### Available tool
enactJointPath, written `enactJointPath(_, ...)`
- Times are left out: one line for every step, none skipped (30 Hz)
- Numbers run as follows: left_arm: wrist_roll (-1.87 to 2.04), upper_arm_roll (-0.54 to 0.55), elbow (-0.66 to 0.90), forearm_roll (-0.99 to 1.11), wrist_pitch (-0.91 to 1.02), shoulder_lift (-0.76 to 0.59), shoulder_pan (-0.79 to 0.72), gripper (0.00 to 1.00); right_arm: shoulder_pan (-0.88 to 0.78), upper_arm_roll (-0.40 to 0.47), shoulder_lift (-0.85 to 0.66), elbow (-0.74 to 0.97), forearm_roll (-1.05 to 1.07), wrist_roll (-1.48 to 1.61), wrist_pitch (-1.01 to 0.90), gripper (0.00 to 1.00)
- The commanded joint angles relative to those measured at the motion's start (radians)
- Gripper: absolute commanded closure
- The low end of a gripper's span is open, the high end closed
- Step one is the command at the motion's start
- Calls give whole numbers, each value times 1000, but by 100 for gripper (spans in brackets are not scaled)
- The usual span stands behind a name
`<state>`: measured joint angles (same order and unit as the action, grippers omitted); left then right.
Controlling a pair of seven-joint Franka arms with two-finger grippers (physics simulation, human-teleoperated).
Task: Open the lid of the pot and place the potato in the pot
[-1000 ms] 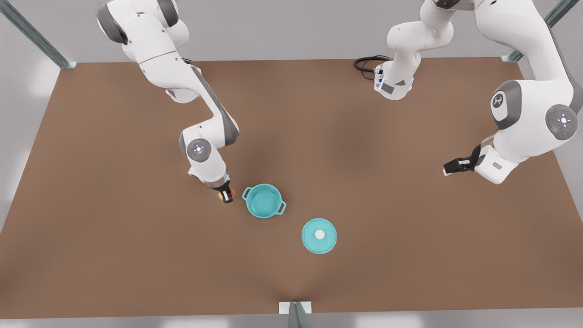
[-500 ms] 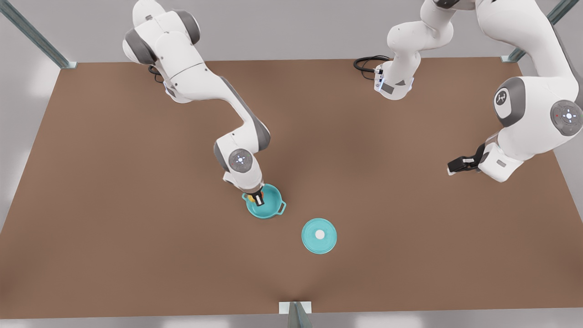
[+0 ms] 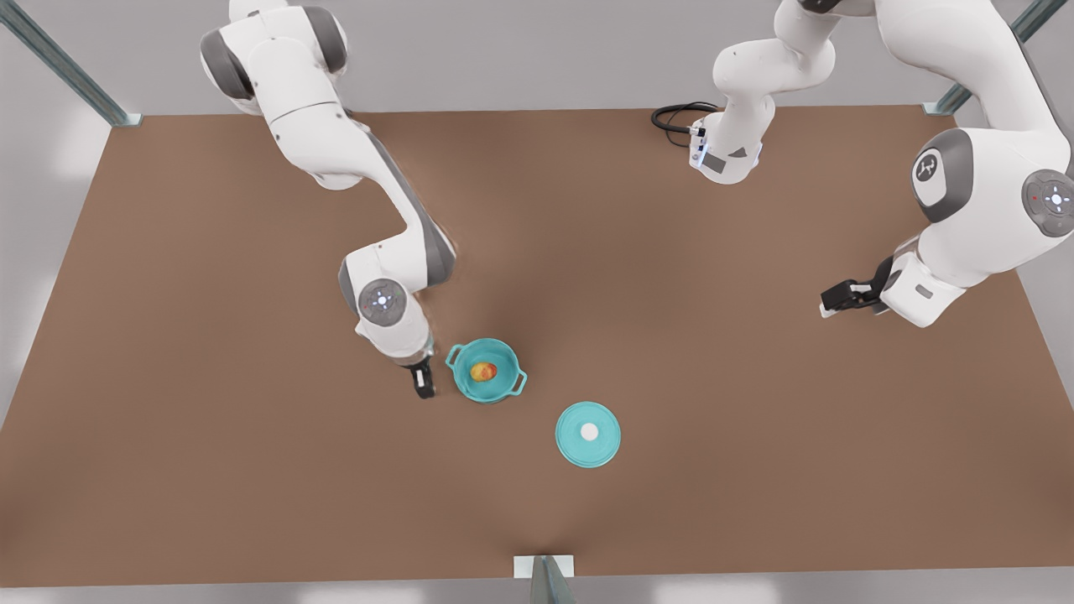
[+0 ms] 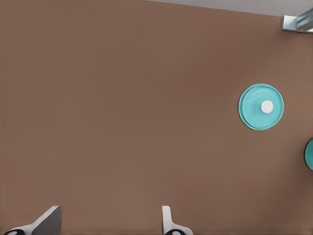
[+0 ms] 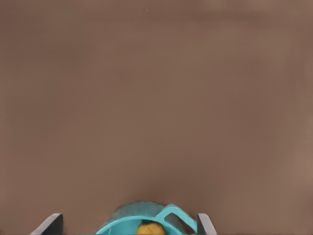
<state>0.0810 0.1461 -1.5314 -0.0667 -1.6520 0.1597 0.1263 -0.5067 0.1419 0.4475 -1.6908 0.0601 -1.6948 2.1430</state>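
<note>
The potato [image 3: 482, 371] lies inside the uncovered teal pot [image 3: 502, 387] at the table's middle. My right gripper [image 3: 422, 382] hangs just beside the pot on the front view's left, open and holding nothing. Its wrist view shows the pot's rim and loop handle [image 5: 166, 218] with the potato [image 5: 150, 229] between the spread fingers of the right gripper [image 5: 128, 225]. The pot lid [image 3: 570, 440] rests flat on the table, apart from the pot, knob up. My left gripper [image 3: 833, 302] waits far off at the front view's right, open; its wrist view shows the left gripper [image 4: 108, 223], the lid [image 4: 254, 112] and the pot's edge [image 4: 310, 153].
A black cable [image 3: 674, 116] coils at the table's far edge near an arm base. Metal frame posts stand at the far corners [image 3: 113, 113] and at the middle of the near edge [image 3: 544, 572]. The brown tabletop [image 3: 252, 470] surrounds the pot and lid.
The right gripper carried the potato over the pot, let it go inside, then drew back to the front view's left. The left arm shifted only slightly.
</note>
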Motion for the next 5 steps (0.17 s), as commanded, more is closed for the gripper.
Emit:
enactJointPath(-9, 1, 0, 1, 9, 0, -1, 0, 102, 8, -113, -82, -3, 791, -121, 0)
enactJointPath(-9, 1, 0, 1, 9, 0, -1, 0, 178, 8, -154, -89, -3, 1073, -205, 0)
enactJointPath(-9, 1, 0, 1, 8, 0, -1, 0, 226, 15, -174, -89, -3, 1260, -255, 0)
enactJointPath(-9, 1, 0, -1, 8, 0, -1, 0, 255, 15, -194, -87, -22, 1380, -291, 0)
enactJointPath(-7, 1, 0, -1, 8, 0, -1, 0, 267, 18, -199, -89, -48, 1383, -305, 0)
